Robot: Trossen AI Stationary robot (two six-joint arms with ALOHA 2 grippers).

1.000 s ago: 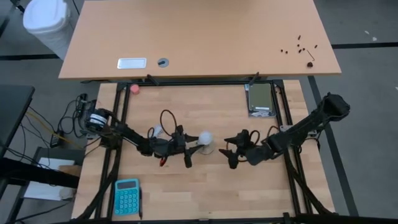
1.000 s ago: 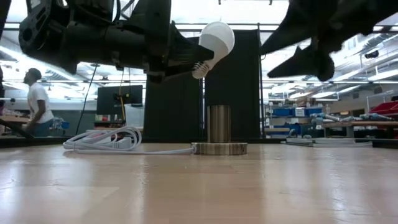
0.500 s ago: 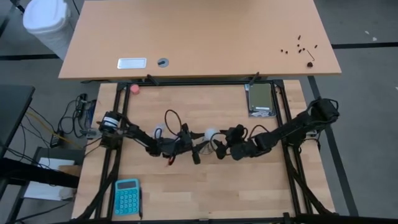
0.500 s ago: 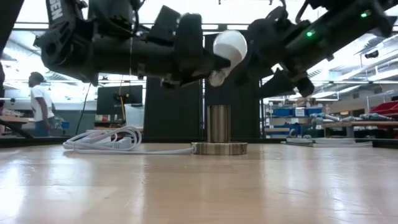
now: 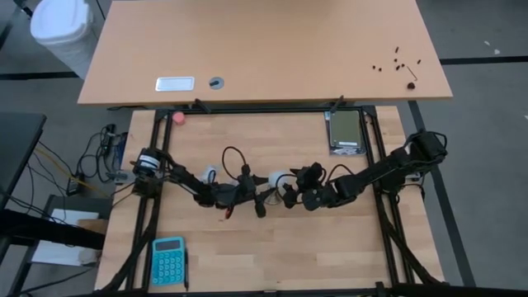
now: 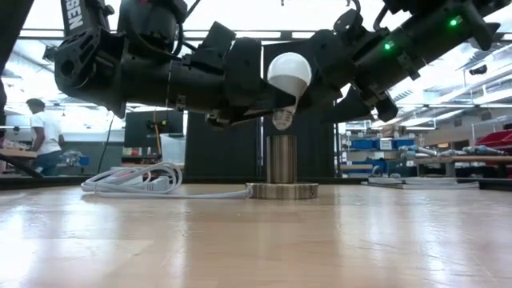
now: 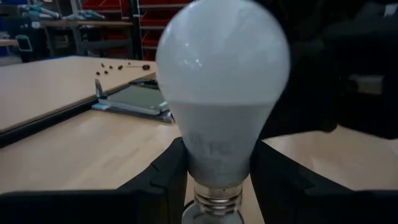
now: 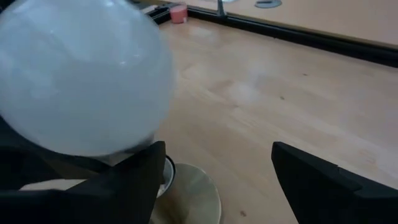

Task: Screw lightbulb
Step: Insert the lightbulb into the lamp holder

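You're in a lab/workshop: parts shelves (image 6: 472, 144), monitor (image 6: 152, 128), benches (image 6: 448, 160) behind a framed wooden worktop (image 5: 272, 239).

**Bystanders on and around the bench**

A teal calculator (image 5: 169, 260) lies at the near left corner of the wooden table (image 5: 330, 256). A small pink cylinder (image 5: 178, 118) sits at the far left edge, a grey tray (image 5: 346, 132) at the far right. A coiled white cord (image 6: 136, 180) runs to the metallic socket (image 6: 281, 166). A person (image 6: 45, 136) stands in the background.

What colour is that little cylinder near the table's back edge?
Pink; the little cylinder shows best in the high view.
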